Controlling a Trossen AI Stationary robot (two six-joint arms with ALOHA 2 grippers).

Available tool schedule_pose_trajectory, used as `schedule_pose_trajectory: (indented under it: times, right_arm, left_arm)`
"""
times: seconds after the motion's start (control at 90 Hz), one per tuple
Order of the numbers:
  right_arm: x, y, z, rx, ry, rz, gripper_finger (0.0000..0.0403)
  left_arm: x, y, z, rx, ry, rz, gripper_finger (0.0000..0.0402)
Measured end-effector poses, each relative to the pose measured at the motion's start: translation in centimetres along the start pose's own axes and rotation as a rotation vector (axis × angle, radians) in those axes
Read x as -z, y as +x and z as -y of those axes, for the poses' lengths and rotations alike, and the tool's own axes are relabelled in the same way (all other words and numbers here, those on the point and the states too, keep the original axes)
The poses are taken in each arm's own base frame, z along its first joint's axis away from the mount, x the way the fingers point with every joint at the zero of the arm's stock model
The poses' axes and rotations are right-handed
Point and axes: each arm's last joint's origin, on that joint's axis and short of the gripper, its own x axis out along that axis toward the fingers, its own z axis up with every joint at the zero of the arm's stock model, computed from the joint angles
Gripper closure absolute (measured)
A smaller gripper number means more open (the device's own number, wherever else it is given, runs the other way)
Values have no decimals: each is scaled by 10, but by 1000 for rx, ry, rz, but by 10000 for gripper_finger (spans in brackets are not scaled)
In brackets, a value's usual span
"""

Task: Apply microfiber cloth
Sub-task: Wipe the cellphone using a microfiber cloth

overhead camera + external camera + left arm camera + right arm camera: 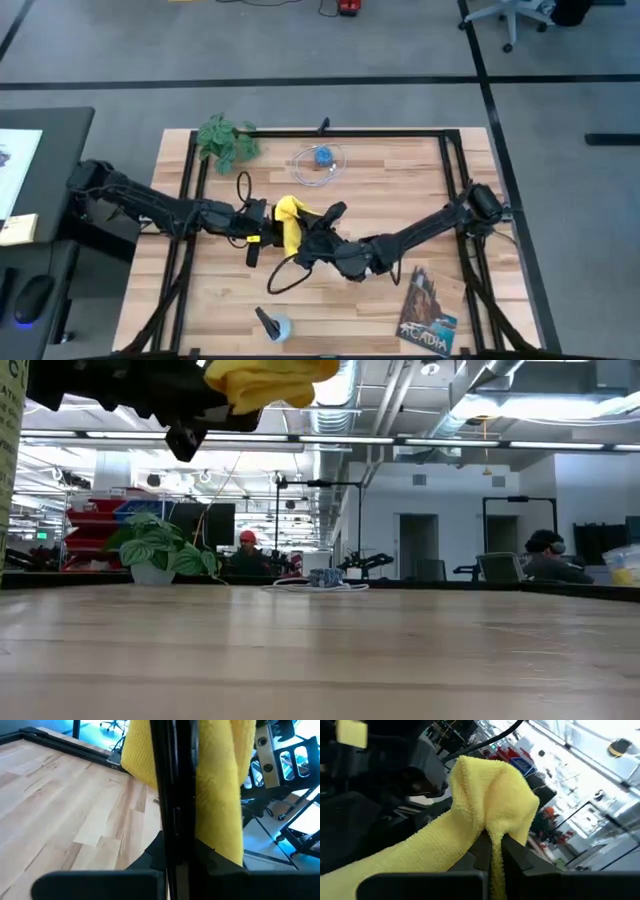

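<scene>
- Open workshop behind, pale wood worktop [400, 170] below, and both arms meet mid-worktop, well above it.
- Right gripper [492, 847]: fingers pinched on a fold of the cloth [485, 800].
- Left gripper [262, 235] sits against the cloth too; a thin black slab [172, 795] stands in front of its fingers, so I cannot tell their state.
- Cloth looks light, limp and grippy; a bunched fold is the place to hold.
- Whether that slab is the phone is unclear.

Open wood on both sides, clutter at the far and near edges

The green leafy potted plant [226, 140] and coiled white cable with blue spool [320, 161] block the far side; the illustrated book [428, 310] fills the near right corner.
</scene>
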Motion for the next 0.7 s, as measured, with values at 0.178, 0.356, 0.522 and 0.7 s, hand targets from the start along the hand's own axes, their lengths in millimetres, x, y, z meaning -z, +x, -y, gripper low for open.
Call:
schedule_pose_trajectory:
  times: [0.178, 0.356, 0.522, 0.7]
  right_arm:
    - [11, -5, -12, -106, 69, -28, 400]
    - [16, -6, -17, -193, 111, -39, 400]
    - [17, -5, -19, -238, 112, -27, 400]
    - [18, 1, -19, -329, 118, -2, 400]
  left_arm:
    - [-1, 0, 0, -5, 3, 12, 391]
    - [-1, 0, 0, -8, 7, 18, 391]
    - [-2, 0, 0, -5, 7, 25, 391]
    - [-2, 0, 0, -1, 6, 23, 391]
